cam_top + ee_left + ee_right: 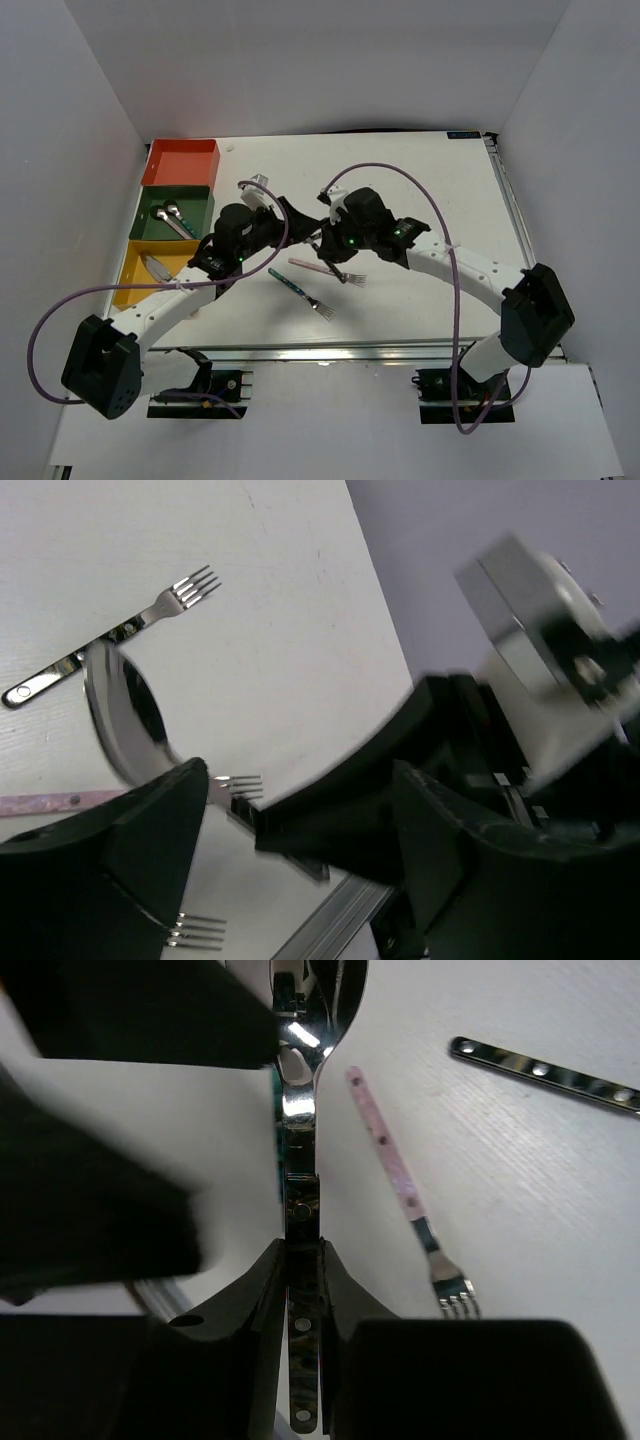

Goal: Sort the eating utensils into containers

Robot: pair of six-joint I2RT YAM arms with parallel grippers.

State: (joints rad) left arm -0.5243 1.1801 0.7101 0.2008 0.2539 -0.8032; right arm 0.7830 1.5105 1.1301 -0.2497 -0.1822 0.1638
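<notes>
My right gripper (302, 1255) is shut on the dark patterned handle of a spoon (302, 1160), held above the table's middle (318, 238). The spoon's shiny bowl (125, 715) lies against the left finger of my left gripper (300, 780), whose jaws stand wide apart around the right gripper's tip. On the table lie a pink-handled fork (322, 268), a teal-handled fork (298, 290) and a dark-handled fork (110, 635). The orange-red bin (180, 163), dark green bin (150, 212) and yellow bin (135, 285) stand in a column at the left.
The green bin holds a couple of spoons (172, 215); the yellow bin holds a knife (158, 266). Purple cables loop over both arms. White walls close in the table's left, back and right. The table's metal front rail (330, 352) runs below the forks.
</notes>
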